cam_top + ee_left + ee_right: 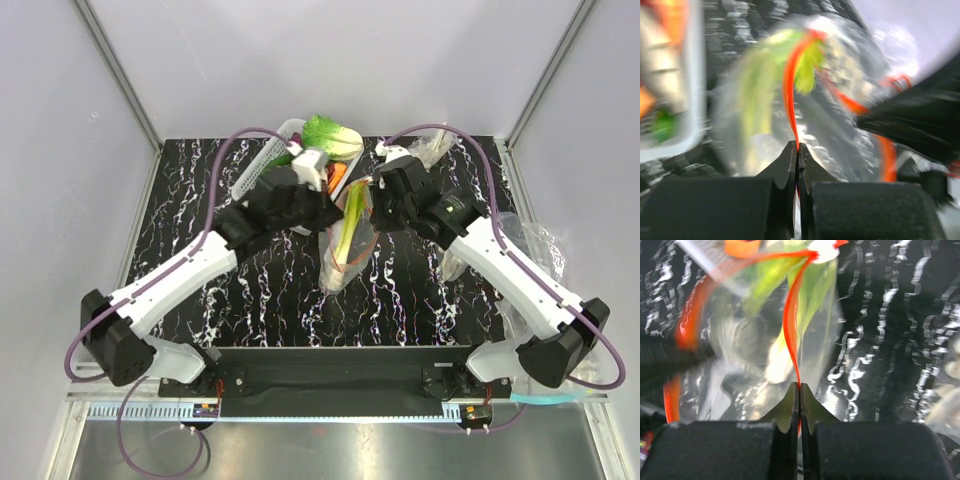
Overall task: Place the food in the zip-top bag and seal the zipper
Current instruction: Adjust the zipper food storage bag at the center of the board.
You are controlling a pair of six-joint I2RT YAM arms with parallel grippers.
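Zip-top bag (338,262) pinched at its mouth by both tools, leek inside.

Left tool (798,149) and right tool (799,386) were each fully closed on the zipper (790,320), the red-orange strip rising from between their tips. The bag sat mid-surface (200,230) between the two arms, just in front of the white basket (262,160). The leek (350,222) showed through the clear plastic, and blur hid any other food. Sealing looked to be the step in hand, though the strip bowed apart beyond the pinch. The next move would probably need the pinch to travel along the strip, pressing both tracks together clear of the leek's leaves.
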